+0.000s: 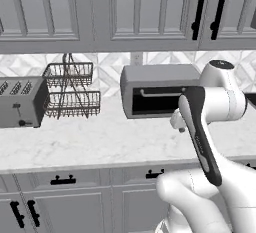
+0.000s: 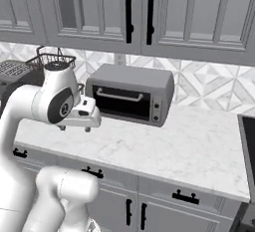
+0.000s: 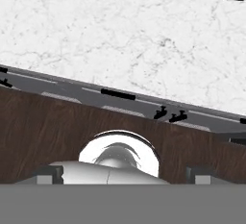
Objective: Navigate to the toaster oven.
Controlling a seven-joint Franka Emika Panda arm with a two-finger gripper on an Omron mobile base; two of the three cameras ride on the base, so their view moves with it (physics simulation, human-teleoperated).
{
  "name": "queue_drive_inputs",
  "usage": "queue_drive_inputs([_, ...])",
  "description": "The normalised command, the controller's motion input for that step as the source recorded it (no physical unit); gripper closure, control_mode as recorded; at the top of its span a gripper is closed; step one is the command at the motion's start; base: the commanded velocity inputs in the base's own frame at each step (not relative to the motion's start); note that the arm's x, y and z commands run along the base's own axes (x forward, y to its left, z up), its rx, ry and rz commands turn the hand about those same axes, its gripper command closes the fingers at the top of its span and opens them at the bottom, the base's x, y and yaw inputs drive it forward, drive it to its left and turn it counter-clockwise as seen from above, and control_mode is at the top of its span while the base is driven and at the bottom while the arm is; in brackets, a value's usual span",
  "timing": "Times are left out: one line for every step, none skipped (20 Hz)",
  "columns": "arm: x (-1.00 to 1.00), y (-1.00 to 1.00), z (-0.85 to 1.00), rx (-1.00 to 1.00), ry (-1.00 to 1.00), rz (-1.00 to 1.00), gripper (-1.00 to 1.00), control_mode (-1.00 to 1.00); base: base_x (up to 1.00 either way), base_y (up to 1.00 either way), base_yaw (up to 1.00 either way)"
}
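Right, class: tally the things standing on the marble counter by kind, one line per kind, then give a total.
Toaster oven: 1
Slot toaster: 1
Wire basket rack: 1
Total: 3

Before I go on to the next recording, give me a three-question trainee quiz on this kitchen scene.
1. True or false: the toaster oven door is shut.
2. What stands between the slot toaster and the toaster oven on the counter? A) kettle B) wire basket rack C) bowl
3. Fill in: the toaster oven's handle is a horizontal ____ across the top of its door.

Key: 1 true. 2 B, the wire basket rack. 3 bar.
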Motion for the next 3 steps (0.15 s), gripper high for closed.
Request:
queue_drive_inputs([0.0,0.0,0.0,0.0,0.0,0.0,-1.0,1.0,0.51,0.0,-0.06])
queue_drive_inputs([0.0,0.0,0.0,0.0,0.0,0.0,-1.0,1.0,0.5,0.0,-0.07])
queue_drive_inputs([0.0,0.0,0.0,0.0,0.0,0.0,-1.0,1.0,0.49,0.0,-0.07])
